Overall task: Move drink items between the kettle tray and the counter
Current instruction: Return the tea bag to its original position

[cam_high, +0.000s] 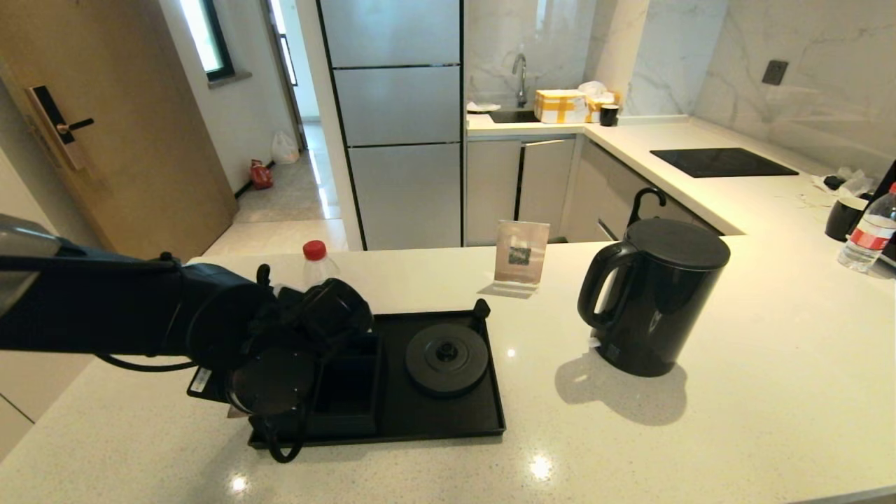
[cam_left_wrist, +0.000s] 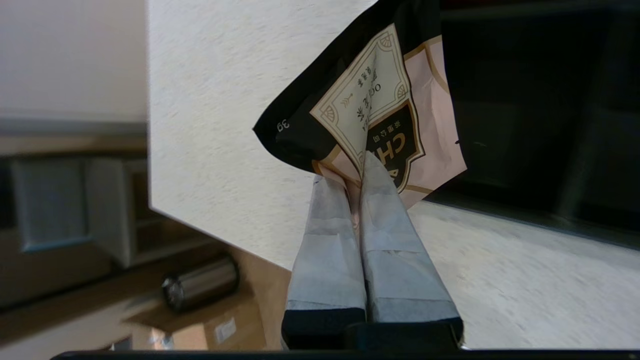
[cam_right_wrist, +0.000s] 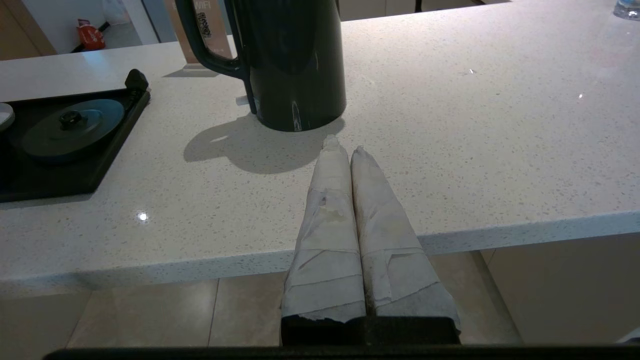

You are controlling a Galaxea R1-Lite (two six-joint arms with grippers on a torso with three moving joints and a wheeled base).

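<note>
My left gripper is shut on the pale-pink tea sachet, pinching its lower corner; the sachet hangs over the white counter beside the dark kettle tray. In the head view my left arm reaches over the left end of the black tray and hides the fingers and most of the sachet. The round base disc is bare. The black kettle stands on the counter right of the tray. My right gripper is shut and empty, at the counter's front edge, pointing towards the kettle.
A red-capped water bottle stands behind my left arm. A small sign card stands behind the tray. At the far right are a water bottle, a black mug and a cooktop.
</note>
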